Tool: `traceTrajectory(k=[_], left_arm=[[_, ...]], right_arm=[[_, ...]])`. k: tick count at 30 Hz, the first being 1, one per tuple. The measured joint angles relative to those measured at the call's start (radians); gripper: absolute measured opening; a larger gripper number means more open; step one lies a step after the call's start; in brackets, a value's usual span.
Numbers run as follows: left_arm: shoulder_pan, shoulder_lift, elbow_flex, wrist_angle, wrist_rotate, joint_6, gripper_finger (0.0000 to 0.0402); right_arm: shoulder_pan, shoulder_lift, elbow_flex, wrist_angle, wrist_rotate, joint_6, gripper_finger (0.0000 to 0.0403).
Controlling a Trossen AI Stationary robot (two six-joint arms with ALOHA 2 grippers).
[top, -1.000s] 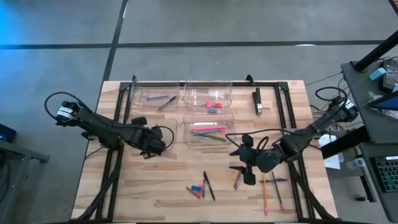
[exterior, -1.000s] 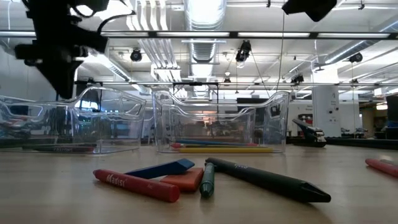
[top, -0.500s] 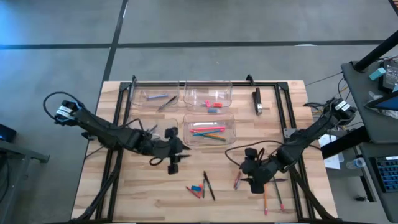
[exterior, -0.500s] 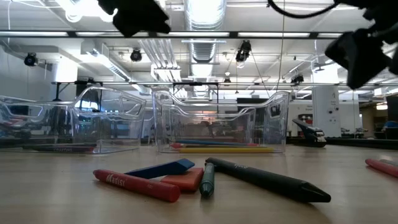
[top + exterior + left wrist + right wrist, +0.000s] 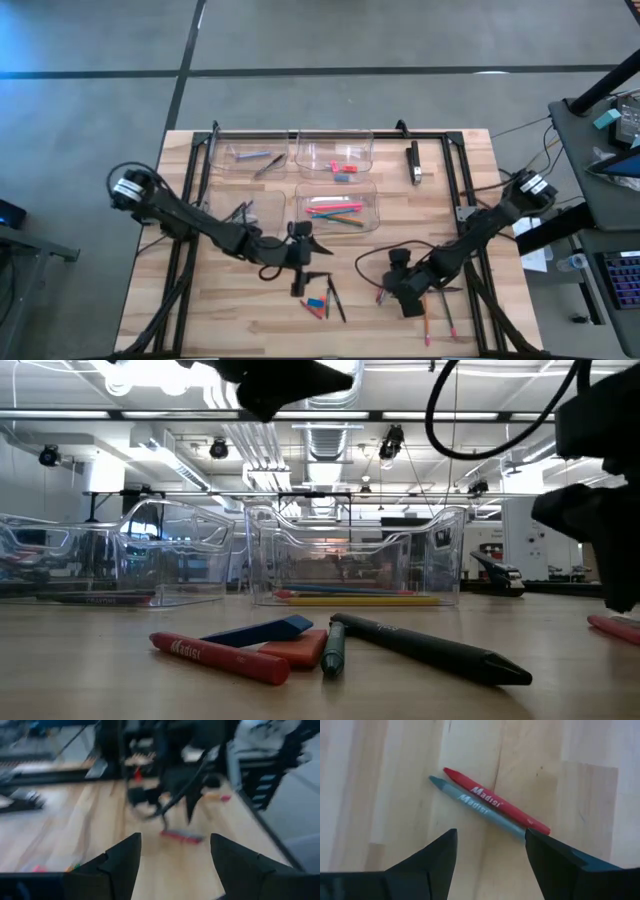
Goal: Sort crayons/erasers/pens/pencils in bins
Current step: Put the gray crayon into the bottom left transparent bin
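Observation:
A red crayon (image 5: 497, 807) and a grey crayon (image 5: 477, 810) lie side by side on the wood, just ahead of my right gripper (image 5: 490, 837) (image 5: 395, 292). That gripper is open and slants down over them without touching. My left gripper (image 5: 175, 845) (image 5: 312, 265) is open and holds nothing. It hangs roughly level above the table's middle, pointing toward the table's right. Near the front edge lies a small pile: a red crayon (image 5: 220, 658), a blue eraser (image 5: 258, 632), an orange eraser (image 5: 297, 650), a green crayon (image 5: 333, 648) and a black stick (image 5: 430, 650).
Four clear bins stand at the back: one with pens (image 5: 253, 157), one with erasers (image 5: 337, 168), one with pencils (image 5: 337, 210), and one to its left (image 5: 250, 212). Two pencils (image 5: 428, 320) lie near the right front edge. A black-and-silver bar (image 5: 414, 163) lies on the wood just right of the bins.
My left gripper has swung from over the near-left bin toward the table's right and near edge, tipping from pointing down to nearly level. My right gripper has come down toward the red and grey crayons, shifting a little toward the near edge.

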Motion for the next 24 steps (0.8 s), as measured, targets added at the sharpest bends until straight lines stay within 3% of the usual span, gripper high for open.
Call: traceTrajectory(k=[4, 14, 24], left_arm=[[-0.001, 0.038, -0.013, 0.14, 0.058, 0.024, 0.0223], [-0.031, 0.04, -0.105, 0.356, 0.068, 0.041, 0.0223], [-0.033, 0.03, -0.152, 0.446, 0.067, 0.017, 0.0223]], right_arm=[[0.0, 0.031, 0.0, 0.008, -0.001, -0.014, 0.0219], [0.0, 0.01, 0.0, 0.011, -0.008, -0.004, 0.0219], [0.0, -0.019, -0.006, 0.069, 0.09, 0.405, 0.0219]])
